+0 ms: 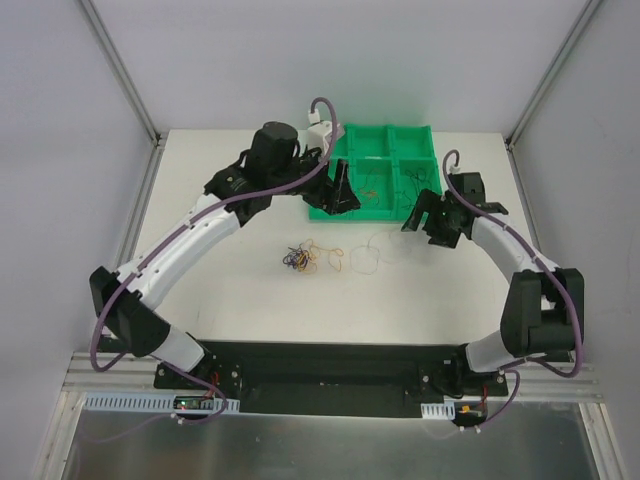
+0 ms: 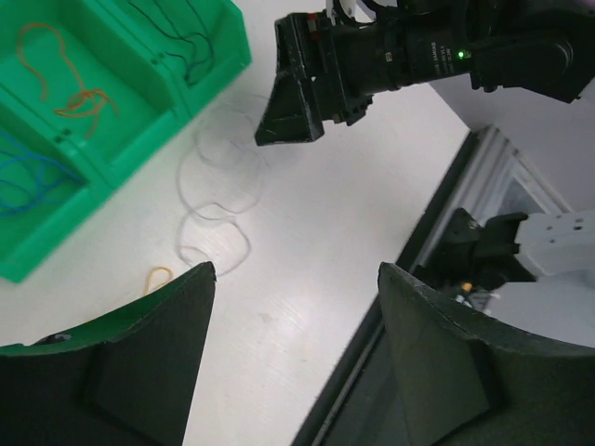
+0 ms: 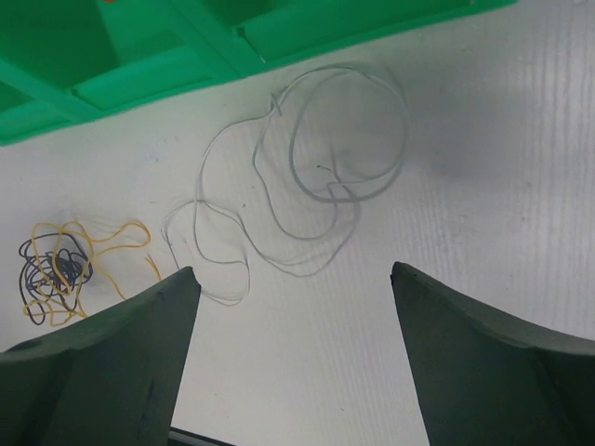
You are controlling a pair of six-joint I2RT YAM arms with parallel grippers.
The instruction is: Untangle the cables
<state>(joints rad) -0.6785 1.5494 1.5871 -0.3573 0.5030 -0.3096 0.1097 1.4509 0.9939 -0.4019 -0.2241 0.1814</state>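
Your left tool (image 1: 337,190) hangs at the near left corner of the bin (image 1: 432,150). Its jaws are spread wide with nothing between them, and its own camera shows the bin and loose strands on the tabletop (image 2: 307,232) past the fingers (image 2: 149,362).

Your right tool (image 1: 425,215) sits just beside the bin's near right corner. It too is wide open and holds nothing. The two tools are apart, with the bin's front wall running between them.

You have open tabletop in front of the bin, from that wall back towards the arm bases. White walls close in the left and right sides, and the bin fills the far middle. In the left wrist view the tabletop's edge and a metal rail run diagonally close beyond the right-hand finger, so room is tight there.

Right under the right tool lies a pale wire (image 3: 316,177), looped loosely on the tabletop. It is just in front of the bin, and neither tool touches it. To its left is the knot (image 1: 298,258), dark and yellow strands bunched together, with a yellow strand (image 1: 330,255) curling out towards the pale wire. Both lie near the middle of the tabletop, well clear of the walls.

Inside the bin, in separate compartments, lie an orange strand (image 2: 79,98), a blue strand (image 2: 28,177) and a dark strand (image 2: 177,37).
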